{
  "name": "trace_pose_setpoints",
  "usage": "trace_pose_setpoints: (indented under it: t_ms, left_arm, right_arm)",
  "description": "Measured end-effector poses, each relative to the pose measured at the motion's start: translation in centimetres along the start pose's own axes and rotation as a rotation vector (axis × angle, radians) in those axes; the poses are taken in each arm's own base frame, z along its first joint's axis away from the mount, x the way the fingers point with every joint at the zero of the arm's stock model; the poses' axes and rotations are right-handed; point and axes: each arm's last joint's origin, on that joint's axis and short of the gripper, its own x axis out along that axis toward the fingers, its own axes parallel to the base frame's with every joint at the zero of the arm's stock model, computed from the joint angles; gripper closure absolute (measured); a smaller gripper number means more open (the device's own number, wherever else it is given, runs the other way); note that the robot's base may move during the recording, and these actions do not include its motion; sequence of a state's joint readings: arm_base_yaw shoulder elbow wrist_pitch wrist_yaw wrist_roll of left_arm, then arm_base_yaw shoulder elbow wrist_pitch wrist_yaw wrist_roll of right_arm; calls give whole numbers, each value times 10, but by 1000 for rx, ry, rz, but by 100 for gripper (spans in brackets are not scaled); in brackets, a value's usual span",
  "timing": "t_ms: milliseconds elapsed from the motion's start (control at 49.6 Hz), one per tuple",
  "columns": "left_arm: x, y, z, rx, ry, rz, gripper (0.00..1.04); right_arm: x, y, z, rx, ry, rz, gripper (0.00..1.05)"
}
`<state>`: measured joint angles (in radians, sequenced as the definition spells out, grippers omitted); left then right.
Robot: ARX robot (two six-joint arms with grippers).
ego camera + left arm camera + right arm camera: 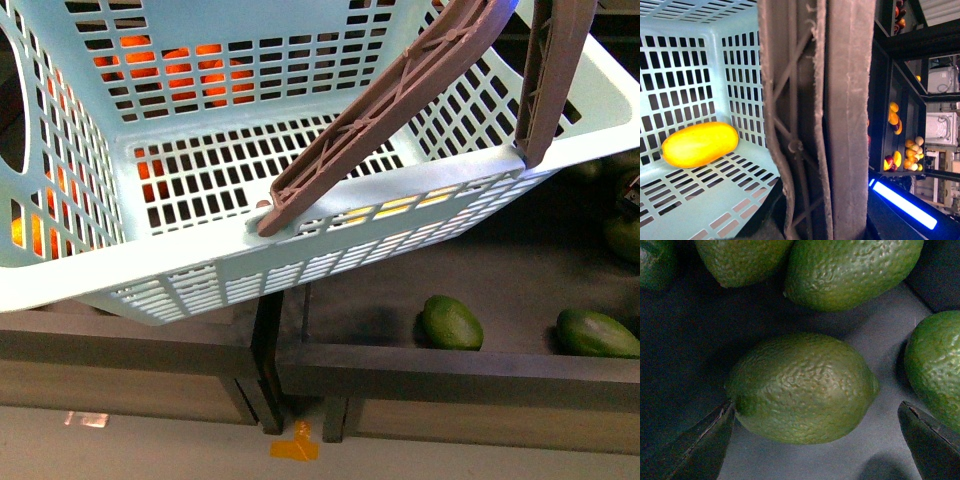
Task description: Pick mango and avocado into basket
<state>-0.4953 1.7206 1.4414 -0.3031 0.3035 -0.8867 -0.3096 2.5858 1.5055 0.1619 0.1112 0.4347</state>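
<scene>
Task half complete: the mango (699,144) lies on the floor of the basket (420,225), while no avocado is seen inside and one remains to be picked. The right gripper (816,407) hangs close over the chosen avocado (802,387), set wide, one finger tip at each side of the fruit and neither visibly pressing it; more avocados (852,270) lie just beyond. The left wrist camera sits tight against the basket handle (840,125), probably carrying it, but the left gripper is hidden, so its state cannot be told.
</scene>
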Motion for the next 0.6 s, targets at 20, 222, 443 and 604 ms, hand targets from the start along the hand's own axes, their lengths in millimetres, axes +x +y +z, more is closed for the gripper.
trace_pose_setpoints:
  t_ms: [20, 222, 443, 604]
  left_arm:
    - [0, 0, 0, 0, 0, 0, 87]
    - [0, 0, 0, 0, 0, 0, 87]
    - [0, 0, 0, 0, 1, 0, 87]
    - [0, 0, 0, 0, 0, 0, 87]
  right_arm:
    - [0, 0, 1, 1, -1, -1, 9]
    - [6, 6, 3, 8, 2, -7, 9]
    - [13, 16, 8, -3, -1, -9, 9]
    - [20, 24, 13, -7, -6, -6, 9]
